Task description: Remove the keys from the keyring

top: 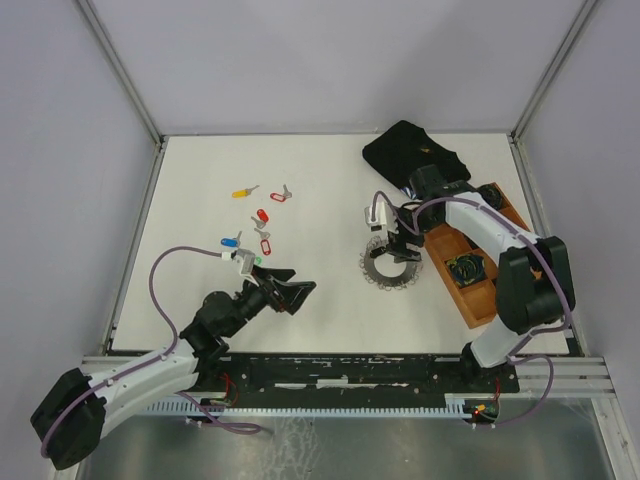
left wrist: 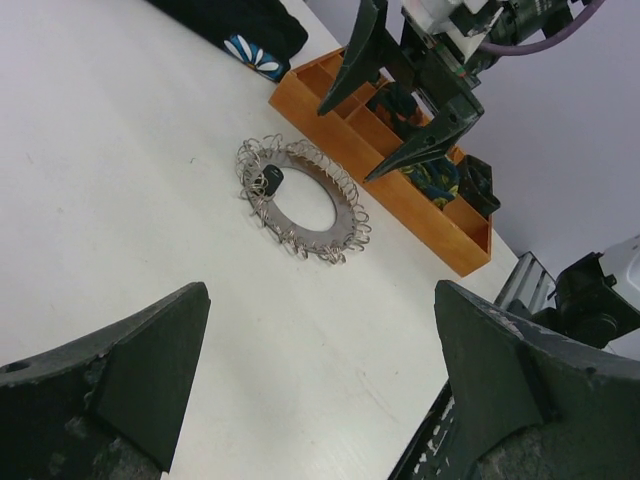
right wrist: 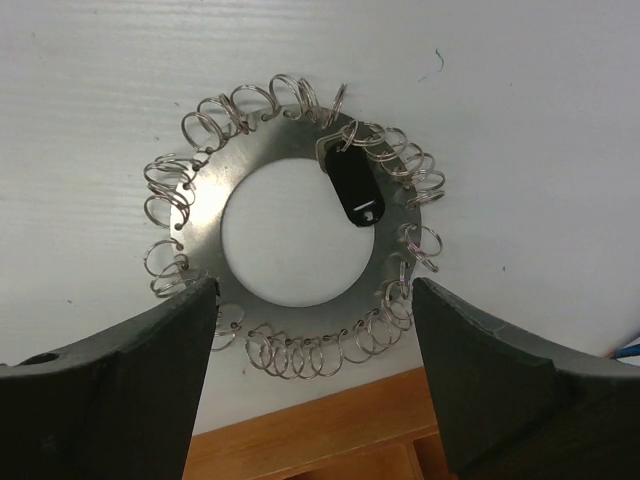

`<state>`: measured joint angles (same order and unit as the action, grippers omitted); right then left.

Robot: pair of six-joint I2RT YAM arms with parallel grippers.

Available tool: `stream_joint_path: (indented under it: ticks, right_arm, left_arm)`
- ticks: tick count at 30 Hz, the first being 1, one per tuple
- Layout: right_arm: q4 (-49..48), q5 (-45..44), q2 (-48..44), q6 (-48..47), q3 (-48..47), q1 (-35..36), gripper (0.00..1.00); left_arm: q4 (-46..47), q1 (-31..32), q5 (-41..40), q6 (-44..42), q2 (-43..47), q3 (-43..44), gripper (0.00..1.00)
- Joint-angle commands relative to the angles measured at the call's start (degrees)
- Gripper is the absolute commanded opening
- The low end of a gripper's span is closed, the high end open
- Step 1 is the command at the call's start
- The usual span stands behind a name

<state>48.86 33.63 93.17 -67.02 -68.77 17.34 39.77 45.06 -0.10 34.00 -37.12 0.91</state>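
The keyring (top: 391, 270) lies flat on the white table, a silvery disc fringed with small split rings. It also shows in the left wrist view (left wrist: 310, 205) and the right wrist view (right wrist: 215, 205). One black-headed key (right wrist: 355, 190) hangs on it. My right gripper (top: 398, 246) hovers open just above the ring, its jaws spread over the ring. Loose keys lie at the left: yellow (top: 241, 192), red (top: 262, 216), blue (top: 230, 242), green (top: 258, 260). My left gripper (top: 292, 290) is open and empty (left wrist: 320, 300), over bare table, left of the ring.
An orange wooden compartment tray (top: 452, 285) stands right beside the ring, holding dark coiled items. A black cloth pouch (top: 410, 150) lies at the back. Two more red-tagged keys (top: 280, 194) (top: 265, 246) lie among the loose ones. Grey walls enclose the table.
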Motion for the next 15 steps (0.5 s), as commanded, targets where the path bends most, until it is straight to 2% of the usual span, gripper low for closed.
stream_joint_path:
  ticks: [1, 3, 8, 15]
  right_arm:
    - [-0.56, -6.42, 4.15, -4.81, -3.61, 1.95, 0.84]
    - [-1.47, -9.55, 6.34, -4.23, -4.37, 2.69, 0.79]
    - [-3.33, -13.51, 9.49, -3.88, -6.13, 2.74, 0.75]
    - [-3.80, -17.27, 13.50, -2.27, -8.69, 2.71, 0.61]
  left_arm:
    - [4.73, -0.23, -1.93, -1.64, -0.53, -0.48, 1.00]
    - [4.71, -0.18, -1.84, -1.74, -0.74, -0.54, 1.00]
    - [4.88, -0.15, -1.93, -1.57, -0.25, -1.15, 1.00]
    - [4.36, -0.15, -2.02, -1.49, 1.18, -1.92, 1.00]
